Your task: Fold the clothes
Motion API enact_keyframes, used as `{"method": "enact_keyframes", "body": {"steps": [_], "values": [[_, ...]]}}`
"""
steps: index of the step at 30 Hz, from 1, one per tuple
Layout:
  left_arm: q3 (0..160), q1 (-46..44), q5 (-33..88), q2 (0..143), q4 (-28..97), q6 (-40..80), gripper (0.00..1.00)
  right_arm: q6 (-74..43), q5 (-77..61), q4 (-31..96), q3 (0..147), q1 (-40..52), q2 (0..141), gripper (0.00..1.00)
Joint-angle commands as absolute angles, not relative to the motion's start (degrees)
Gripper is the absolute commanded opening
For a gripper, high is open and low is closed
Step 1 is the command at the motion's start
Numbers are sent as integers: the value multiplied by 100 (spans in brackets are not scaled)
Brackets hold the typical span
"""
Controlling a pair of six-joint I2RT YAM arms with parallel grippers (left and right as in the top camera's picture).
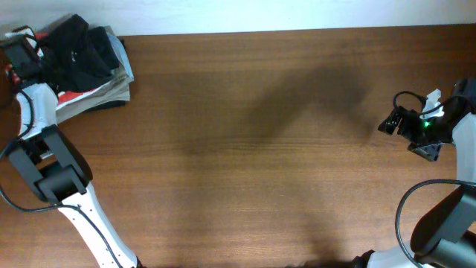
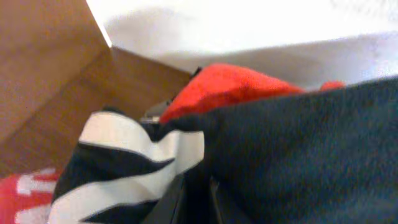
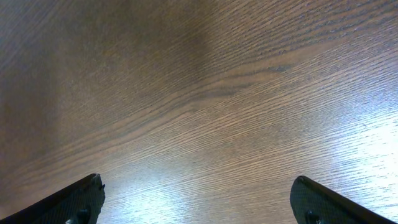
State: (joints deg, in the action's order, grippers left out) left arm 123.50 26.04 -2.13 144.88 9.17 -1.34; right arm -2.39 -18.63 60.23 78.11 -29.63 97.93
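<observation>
Up close we see our right gripper (image 3: 196, 182) spread wide and empty over the table (image 3: 205, 93), our left gripper (image 2: 196, 202) pressed against the dark T-shirt (image 2: 298, 149), grip unreadable; only overhead places that shirt atop the far-left pile (image 1: 108, 88).

**Wooden table with one heap of clothes in the corner**

The brown wood-grain tabletop (image 1: 260, 149) fills nearly the whole overhead frame. Soft shadows cross its middle. A single pile sits in the upper left. A folded khaki-grey garment (image 1: 120, 83) lies low, over a black one on the wood. A red shirt (image 1: 69, 96) peeks out at the pile's lower left edge. A very dark green-black T-shirt (image 1: 82, 48) is bunched on top.
</observation>
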Motion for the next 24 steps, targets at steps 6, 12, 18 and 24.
{"method": "enact_keyframes", "body": {"steps": [6,12,18,24], "values": [[14011,2567,-222,13845,2770,331,52,-239,-1811,6025,7898,-2965,9745,99],[14097,2563,2327,12379,4174,515,99,-239,-1811,6023,7898,-2965,9745,99],[14097,2561,3946,11295,5535,515,99,-239,-1811,6023,7898,-2965,9745,99],[14094,2563,4117,10731,6871,515,99,-486,-2106,5288,7898,-2965,9745,99]]}}
